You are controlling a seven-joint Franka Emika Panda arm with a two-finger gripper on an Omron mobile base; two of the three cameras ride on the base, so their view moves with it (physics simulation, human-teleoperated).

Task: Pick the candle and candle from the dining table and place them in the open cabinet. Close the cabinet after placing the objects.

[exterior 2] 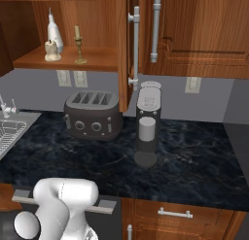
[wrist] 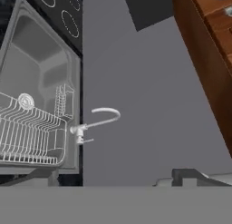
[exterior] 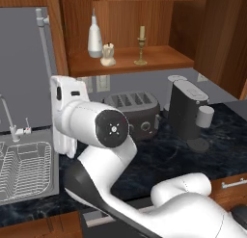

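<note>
Both candles stand on the shelf of the open cabinet (exterior: 159, 59). The squat cream candle (exterior: 107, 55) (exterior 2: 51, 50) is beside a white bottle. The slim taper on its gold candlestick (exterior: 141, 45) (exterior 2: 78, 44) stands a little to the right. The cabinet's right door (exterior 2: 124, 49) is swung out and shows edge-on with its silver handle. My gripper (wrist: 113, 178) is open and empty, far below and left of the shelf, looking at the sink and the wall. The white hand (exterior: 65, 95) hangs over the sink's edge. The dining table is out of view.
A dark toaster (exterior: 135, 112) (exterior 2: 93, 115) and a coffee machine (exterior: 188, 112) (exterior 2: 147, 125) stand on the black marble counter (exterior 2: 194, 156) under the cabinet. The sink (wrist: 41, 60) with a wire rack (exterior: 24, 169) and a faucet (wrist: 97, 121) lies to the left. A white bottle (exterior: 94, 37) shares the shelf.
</note>
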